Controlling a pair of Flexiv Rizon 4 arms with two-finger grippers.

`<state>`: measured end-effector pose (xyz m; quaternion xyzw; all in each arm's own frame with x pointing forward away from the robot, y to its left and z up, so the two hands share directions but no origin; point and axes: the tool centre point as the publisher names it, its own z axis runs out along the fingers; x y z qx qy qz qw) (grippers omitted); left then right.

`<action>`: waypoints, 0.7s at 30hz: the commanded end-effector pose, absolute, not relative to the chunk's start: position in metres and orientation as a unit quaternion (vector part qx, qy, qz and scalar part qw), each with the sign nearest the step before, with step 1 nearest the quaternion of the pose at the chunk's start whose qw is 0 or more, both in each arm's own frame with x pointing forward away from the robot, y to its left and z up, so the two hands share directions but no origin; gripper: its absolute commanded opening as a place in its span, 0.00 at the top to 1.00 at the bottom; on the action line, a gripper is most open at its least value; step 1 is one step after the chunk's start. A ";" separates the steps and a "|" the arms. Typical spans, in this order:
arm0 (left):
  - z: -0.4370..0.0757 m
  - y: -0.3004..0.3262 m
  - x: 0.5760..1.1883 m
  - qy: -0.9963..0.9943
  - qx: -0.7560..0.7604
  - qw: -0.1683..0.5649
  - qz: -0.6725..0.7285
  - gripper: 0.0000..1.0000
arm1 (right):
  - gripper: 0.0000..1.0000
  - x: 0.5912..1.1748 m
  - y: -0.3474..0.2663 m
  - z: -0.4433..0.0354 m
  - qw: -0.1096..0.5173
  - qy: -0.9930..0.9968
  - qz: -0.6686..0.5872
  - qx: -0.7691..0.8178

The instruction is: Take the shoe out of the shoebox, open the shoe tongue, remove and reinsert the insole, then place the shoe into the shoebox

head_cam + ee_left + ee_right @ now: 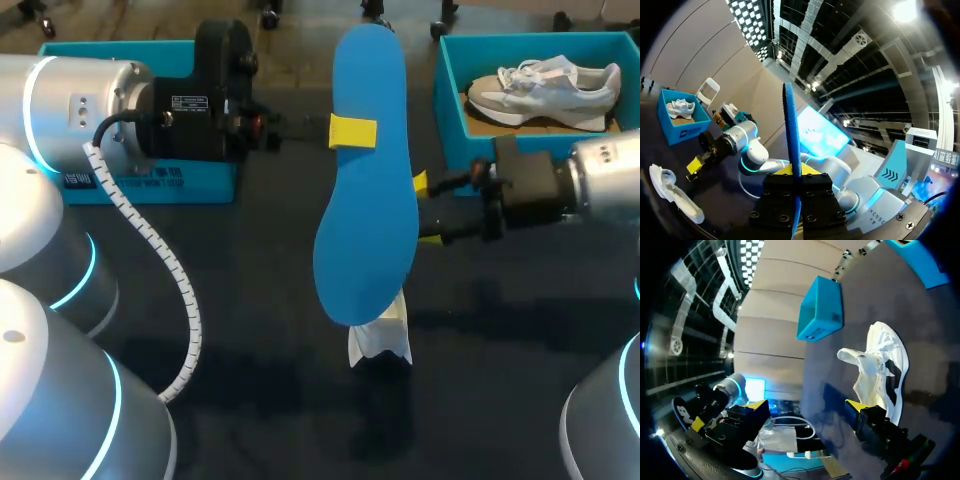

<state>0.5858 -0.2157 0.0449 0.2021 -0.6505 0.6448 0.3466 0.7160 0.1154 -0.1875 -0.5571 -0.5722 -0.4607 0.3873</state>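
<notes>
Insole point(365, 190) held off the table point(250, 330), clamped in the left gripper point(352, 131).
The left gripper's fingers pinch the blue insole from both sides, and in the left wrist view its edge rises between them. The right gripper point(425, 210) sits just beside the insole's edge, its yellow-tipped fingers spread apart with nothing between them. The white shoe point(380, 338) lies on the table below the insole and ahead of the right gripper, its tongue flopped outward. The shoebox point(448, 90) beyond the right gripper holds a second shoe point(545, 85). Another blue box point(150, 180) lies by the left arm's wrist.
</notes>
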 end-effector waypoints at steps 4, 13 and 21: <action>0.045 -0.217 0.587 -0.651 0.202 0.347 0.644 1.00 | 0.00 0.708 0.099 -0.157 0.394 -0.569 -0.459 -0.557; 0.045 -0.217 0.587 -0.651 0.202 0.347 0.644 1.00 | 0.00 0.711 0.092 -0.134 0.408 -0.542 -0.501 -0.538; 0.035 -0.216 0.593 -0.666 0.136 0.279 0.678 1.00 | 0.00 0.711 0.092 -0.134 0.408 -0.542 -0.501 -0.538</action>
